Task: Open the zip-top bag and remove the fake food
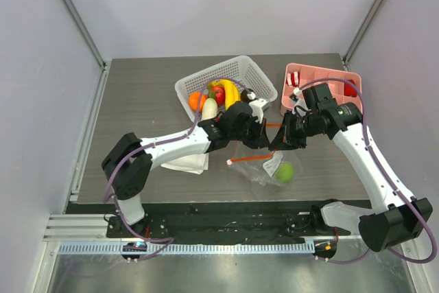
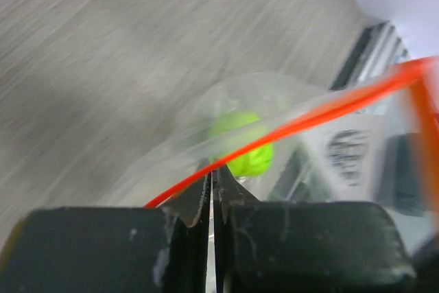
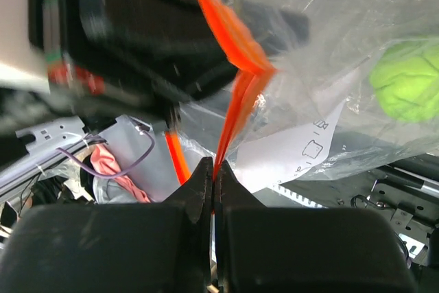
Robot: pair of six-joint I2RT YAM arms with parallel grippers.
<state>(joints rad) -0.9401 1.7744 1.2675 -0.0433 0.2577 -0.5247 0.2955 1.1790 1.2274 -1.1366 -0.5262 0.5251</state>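
Note:
The clear zip-top bag [image 1: 264,167] hangs between my two grippers above the table, its orange-red zip strip [image 1: 250,158] pulled partly apart. A green apple [image 1: 285,171] lies inside it. My left gripper [image 1: 265,140] is shut on nothing, its tips at the strip, as the left wrist view [image 2: 214,169] shows, with the apple [image 2: 241,143] beyond. My right gripper [image 1: 277,142] is shut on one side of the strip in the right wrist view [image 3: 214,169], the apple [image 3: 406,87] at the right. The bananas [image 1: 230,92], red apple [image 1: 218,94], orange [image 1: 197,100] and white radish [image 1: 209,108] lie in the basket.
A white mesh basket [image 1: 257,73] stands at the back centre. A pink compartment tray [image 1: 322,77] with a red-and-white striped piece [image 1: 293,78] stands at the back right. A white cloth [image 1: 187,163] lies under the left arm.

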